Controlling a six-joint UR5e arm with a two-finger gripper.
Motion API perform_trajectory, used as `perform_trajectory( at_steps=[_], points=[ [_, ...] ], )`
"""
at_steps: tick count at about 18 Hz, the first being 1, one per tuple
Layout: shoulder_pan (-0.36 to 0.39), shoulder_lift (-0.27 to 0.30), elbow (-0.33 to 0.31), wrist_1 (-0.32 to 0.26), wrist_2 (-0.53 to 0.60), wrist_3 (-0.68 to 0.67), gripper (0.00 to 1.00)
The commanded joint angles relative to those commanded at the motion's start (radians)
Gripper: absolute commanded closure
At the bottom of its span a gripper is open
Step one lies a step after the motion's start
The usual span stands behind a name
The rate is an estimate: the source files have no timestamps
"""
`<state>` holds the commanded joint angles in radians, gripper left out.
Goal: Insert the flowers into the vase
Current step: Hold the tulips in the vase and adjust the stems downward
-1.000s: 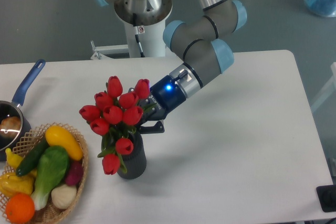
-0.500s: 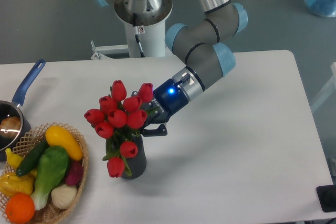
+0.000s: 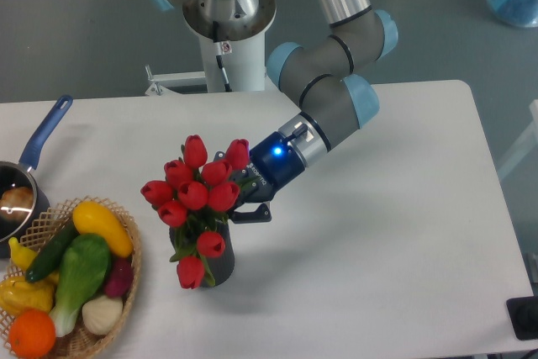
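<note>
The flowers (image 3: pixel 195 195), a bunch of red tulip buds with green leaves, stand over the dark grey vase (image 3: pixel 218 263), their stems going down into its mouth. Two buds droop over the vase's front. My gripper (image 3: pixel 238 199) reaches in from the right at stem height, just above the vase. Its fingers are shut on the flowers' stems, and the buds hide the fingertips in part.
A wicker basket (image 3: pixel 128 271) of vegetables and fruit sits at the front left, close to the vase. A blue-handled saucepan (image 3: pixel 25 174) is at the left edge. The arm's base (image 3: pixel 229 23) stands behind the table.
The gripper and the flowers have shifted slightly right and down. The bunch has sunk lower over the vase.
</note>
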<state>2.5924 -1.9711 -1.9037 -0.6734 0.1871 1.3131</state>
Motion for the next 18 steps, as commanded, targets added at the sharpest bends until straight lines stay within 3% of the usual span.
perform_trajectory(
  at_steps=[18],
  points=[
    [-0.003, -0.025, -0.014, -0.002, 0.002, 0.058, 0.79]
  ],
)
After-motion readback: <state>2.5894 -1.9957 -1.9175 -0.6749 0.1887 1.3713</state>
